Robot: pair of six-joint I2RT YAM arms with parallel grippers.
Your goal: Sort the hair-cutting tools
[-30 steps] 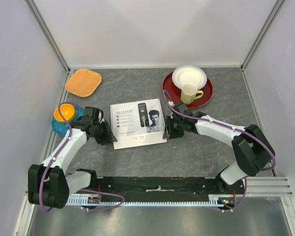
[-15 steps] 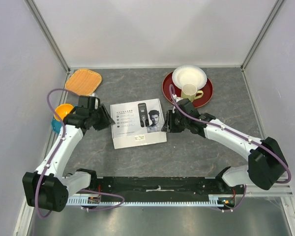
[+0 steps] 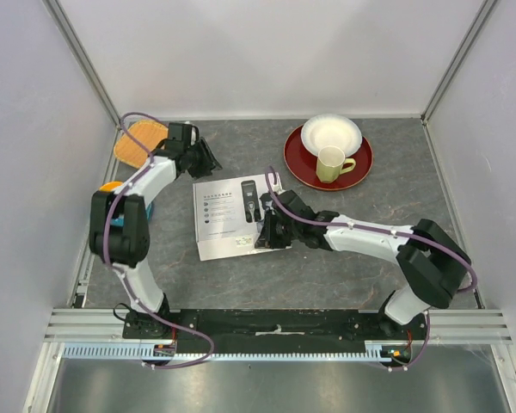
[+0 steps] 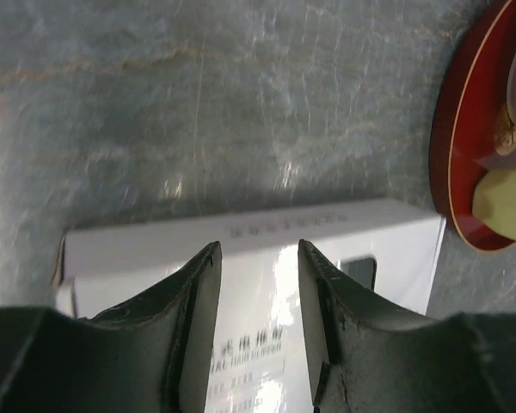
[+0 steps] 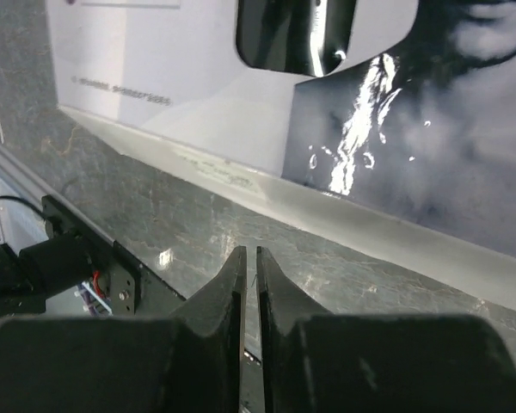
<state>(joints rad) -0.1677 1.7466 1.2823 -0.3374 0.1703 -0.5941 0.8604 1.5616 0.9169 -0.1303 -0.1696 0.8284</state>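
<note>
The hair-cutting tools are out of view; only a clipper printed on the lid of the closed white box (image 3: 232, 219) shows. My left gripper (image 3: 209, 161) hovers at the box's far edge (image 4: 241, 237). Its jaws are open and its fingertips (image 4: 208, 258) hold nothing, with the lid showing below the gap. My right gripper (image 3: 261, 239) sits low by the box's near edge (image 5: 267, 194), over the table. Its jaws are closed to a thin slit with nothing between them.
A red plate (image 3: 358, 168) with a white bowl (image 3: 331, 133) and a cream mug (image 3: 332, 162) stands at the back right, also seen as a red rim (image 4: 464, 172). An orange woven mat (image 3: 138, 142) lies back left. An orange and blue bowl (image 3: 112, 187) peeks from behind the left arm.
The left arm swung from the box's left side round to its far edge and its jaws widened. The right gripper moved from the box's right side to the near edge and closed.
</note>
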